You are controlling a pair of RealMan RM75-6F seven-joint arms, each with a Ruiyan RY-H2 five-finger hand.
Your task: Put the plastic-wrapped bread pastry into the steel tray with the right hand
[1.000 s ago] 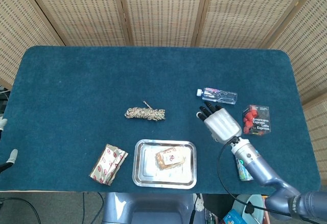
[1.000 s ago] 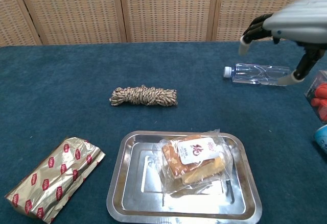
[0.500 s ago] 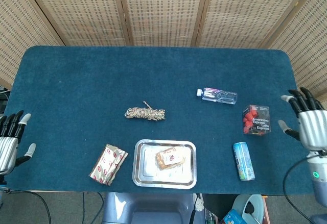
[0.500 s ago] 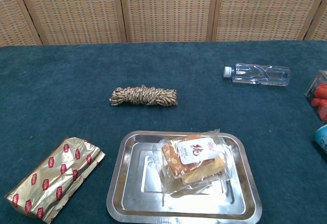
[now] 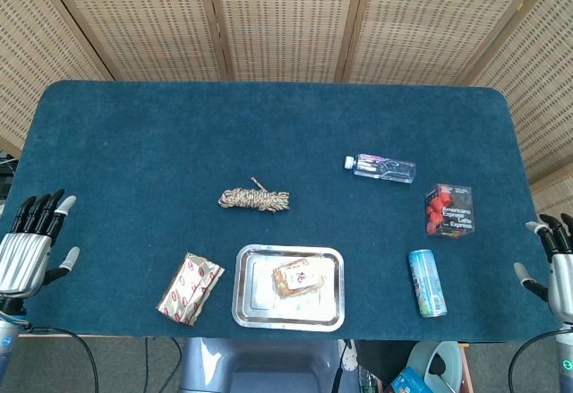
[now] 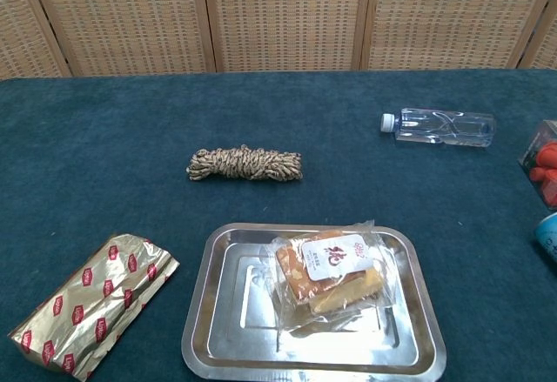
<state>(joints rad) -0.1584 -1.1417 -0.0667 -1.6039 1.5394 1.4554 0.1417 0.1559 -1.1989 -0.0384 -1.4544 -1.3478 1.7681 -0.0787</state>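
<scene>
Withdrawn from above the table to its right edge, the right hand (image 5: 560, 268) hangs empty with fingers spread, while the plastic-wrapped bread pastry (image 6: 332, 271) lies inside the steel tray (image 6: 202, 330), so the task looks complete.

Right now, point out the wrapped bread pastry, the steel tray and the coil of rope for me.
bread pastry (image 6: 331, 273), chest view, on the middle of the wrapped pastry, just below its label.
steel tray (image 6: 228, 305), chest view, on the bare floor left of the pastry.
coil of rope (image 5: 254, 200), head view, on the middle of the bundle.
</scene>
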